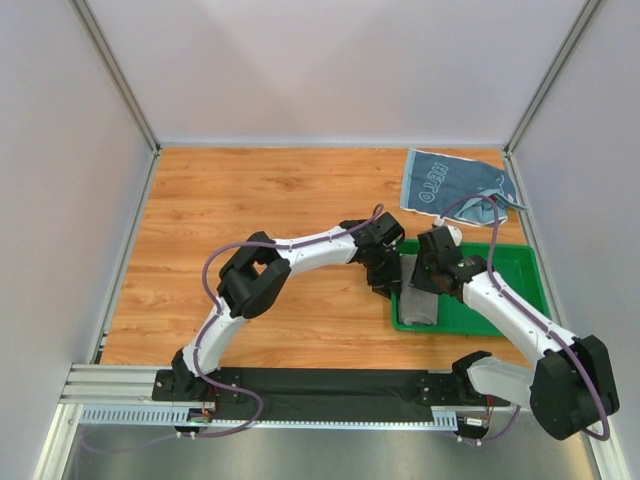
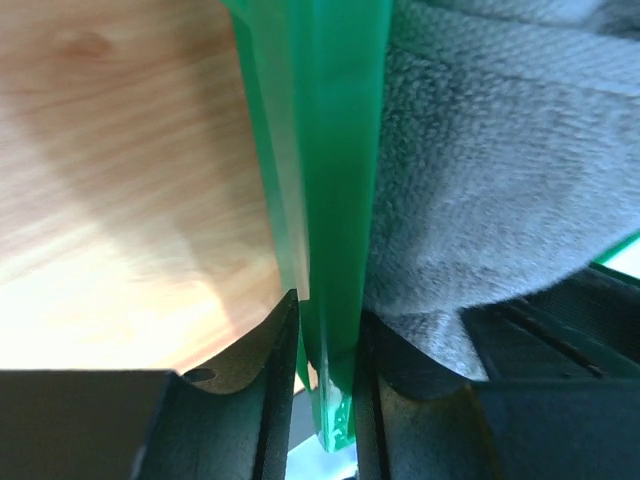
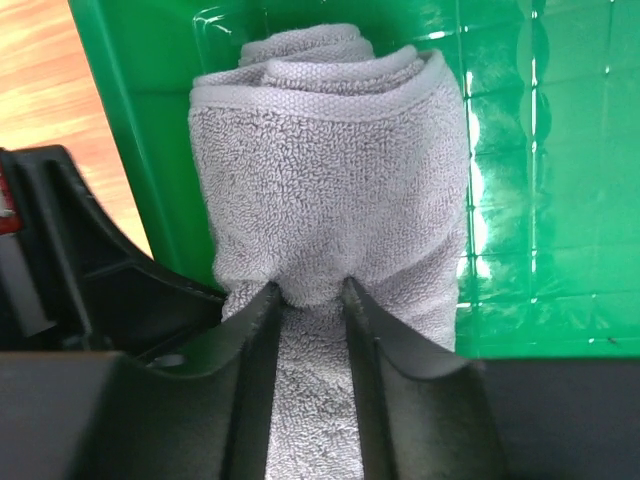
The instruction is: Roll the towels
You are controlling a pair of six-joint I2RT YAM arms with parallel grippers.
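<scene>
A rolled grey towel [image 1: 418, 305] lies lengthwise in the left end of the green tray [image 1: 500, 290]. My right gripper [image 1: 428, 272] reaches down onto it. In the right wrist view the roll [image 3: 330, 150] shows its spiral end, and the right gripper [image 3: 310, 292] is opening around a pinch of its cloth. My left gripper [image 1: 385, 272] is at the tray's left rim. In the left wrist view, the left gripper [image 2: 327, 325] is shut on the thin green tray wall [image 2: 320, 150], with grey towel [image 2: 480, 150] just inside. A light blue towel [image 1: 450, 182] with white lettering lies flat at the back right.
The wooden tabletop [image 1: 260, 200] stretches left of the tray. Grey walls close the back and both sides. The tray sits near the right wall, and the right arm's cable loops over the blue towel's near edge.
</scene>
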